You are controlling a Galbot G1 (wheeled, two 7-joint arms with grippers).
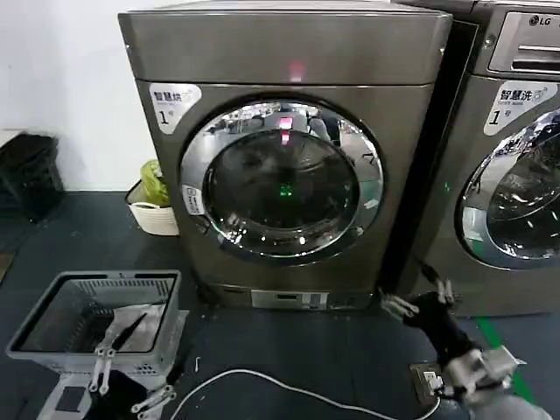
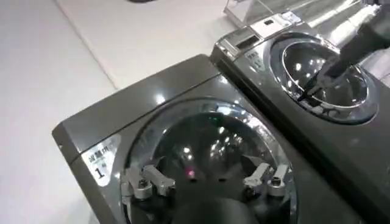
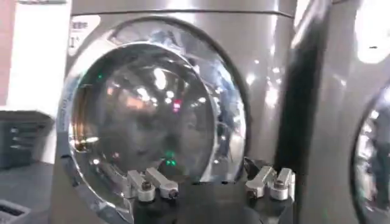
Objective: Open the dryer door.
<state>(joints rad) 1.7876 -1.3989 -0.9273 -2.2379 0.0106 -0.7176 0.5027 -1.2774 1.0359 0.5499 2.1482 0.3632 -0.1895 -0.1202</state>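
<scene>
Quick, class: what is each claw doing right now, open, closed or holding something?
Left claw: open, holding nothing, facing the round chrome-ringed dryer door.
Right claw: open, holding nothing, low in front of the same door.

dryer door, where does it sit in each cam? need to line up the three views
Head view: the dryer door sits centre frame, shut, on the nearer machine's front.
Left wrist view: the door is at lower centre, beyond the open left hand.
Right wrist view: the door is centre-left, beyond the open right hand.
Shared landmark: the "1" sticker by the door's rim.
</scene>
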